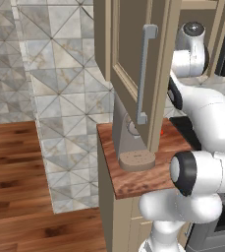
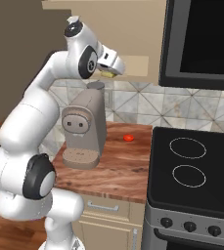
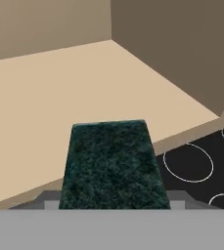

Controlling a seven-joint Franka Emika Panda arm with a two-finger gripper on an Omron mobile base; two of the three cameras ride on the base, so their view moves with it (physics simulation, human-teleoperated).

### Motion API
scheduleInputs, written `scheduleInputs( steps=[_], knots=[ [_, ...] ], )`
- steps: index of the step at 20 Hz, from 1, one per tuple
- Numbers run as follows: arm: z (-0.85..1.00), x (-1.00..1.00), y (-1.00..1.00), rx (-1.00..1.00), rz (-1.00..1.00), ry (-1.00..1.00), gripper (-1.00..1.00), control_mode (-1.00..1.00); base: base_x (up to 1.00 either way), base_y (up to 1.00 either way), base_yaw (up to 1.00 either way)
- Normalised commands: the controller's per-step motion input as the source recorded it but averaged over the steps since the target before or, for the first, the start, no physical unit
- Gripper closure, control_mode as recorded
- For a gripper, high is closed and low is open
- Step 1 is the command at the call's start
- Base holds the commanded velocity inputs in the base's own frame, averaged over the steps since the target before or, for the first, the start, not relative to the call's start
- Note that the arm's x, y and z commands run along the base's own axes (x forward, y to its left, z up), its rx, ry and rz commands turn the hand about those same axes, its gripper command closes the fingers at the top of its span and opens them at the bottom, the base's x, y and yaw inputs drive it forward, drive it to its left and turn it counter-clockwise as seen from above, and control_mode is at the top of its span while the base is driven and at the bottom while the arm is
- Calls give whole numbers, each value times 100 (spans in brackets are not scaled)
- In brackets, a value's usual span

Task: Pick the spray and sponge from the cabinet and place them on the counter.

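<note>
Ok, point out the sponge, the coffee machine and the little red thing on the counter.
sponge [image 3: 112, 163], hand view, middle of its dark green top.
coffee machine [image 2: 84, 124], right base view, front of its body.
little red thing [image 2: 128, 137], right base view, its centre.

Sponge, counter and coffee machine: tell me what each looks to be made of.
The sponge looks like a coarse scouring pad on top: dark green, matte, fuzzy-mottled; a yellow layer, probably foam, peeks out under the hand in the right base view. The counter looks like polished wood: reddish-brown with streaked grain. The coffee machine looks like matte plastic or painted metal: smooth, even grey-taupe; which one is unclear.
</note>
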Motion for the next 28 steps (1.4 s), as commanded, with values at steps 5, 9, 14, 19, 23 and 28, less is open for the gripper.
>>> scheduleInputs(
  steps=[5, 9, 14, 19, 23, 28],
  knots=[
    [-1, -67, 0, 0, 5, 0, 100, -100, 0, 0, 0],
    [-5, -69, 0, 0, 5, 0, 100, -100, 0, 0, 0],
    [-6, -69, 0, 0, 5, 0, 100, -100, 0, 0, 0],
    [-9, -69, 0, 0, 6, 1, 100, -100, 0, 0, 0],
    [-14, -68, 0, 0, 6, 2, 100, -100, 0, 0, 0],
    [-20, -64, 1, 0, 7, 3, 100, -100, 0, 0, 0]
  ],
)
